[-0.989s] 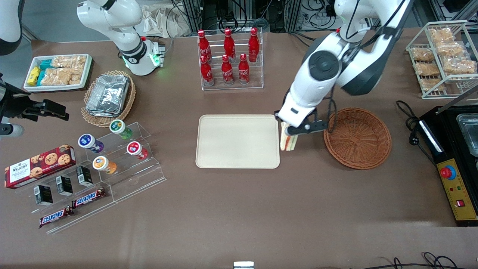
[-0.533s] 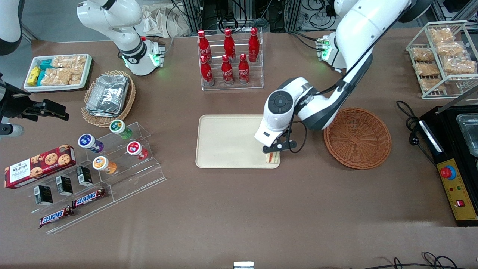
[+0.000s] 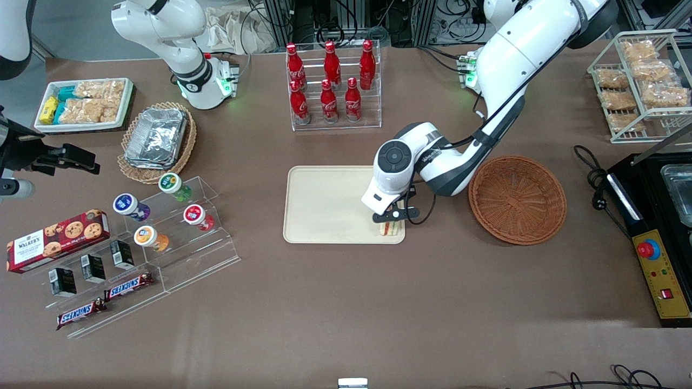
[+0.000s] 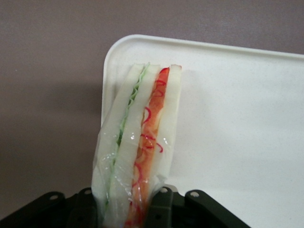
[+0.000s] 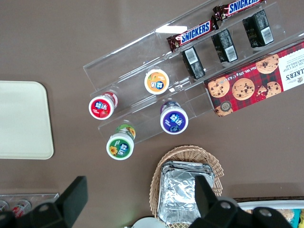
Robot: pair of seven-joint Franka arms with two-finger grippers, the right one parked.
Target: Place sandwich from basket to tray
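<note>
The sandwich (image 4: pixel 135 152), a clear-wrapped stack of white bread with a green filling stripe and an orange-red one, is clamped between the two black fingers of the left arm's end effector (image 4: pixel 130 209). In the wrist view it stands on edge, pointing away from the fingers, its tip over the rounded corner of the tray (image 4: pixel 237 118).

From the front, the sandwich (image 3: pixel 390 228) sits low over the tray's (image 3: pixel 330 202) corner nearest the camera and toward the working arm's end of the worktop, with the end effector (image 3: pixel 393 219) directly above it. Whether the sandwich already touches the tray surface cannot be told.

The round reddish-brown wicker basket (image 3: pixel 517 200) lies just beside the tray, toward the working arm's end, holding nothing visible. Farther from the camera than the tray stands a clear rack of red cola bottles (image 3: pixel 331 81). Toward the parked arm's end lie a tan oval basket with foil containers (image 3: pixel 157 140), a white box of snacks (image 3: pixel 84 104), a stepped acrylic stand with small lidded cups (image 3: pixel 162 213), a cookie box (image 3: pixel 57 239) and Snickers bars (image 3: pixel 105 300). A wire rack of bagged snacks (image 3: pixel 640 81) stands at the working arm's end on the brown worktop (image 3: pixel 346 302).
</note>
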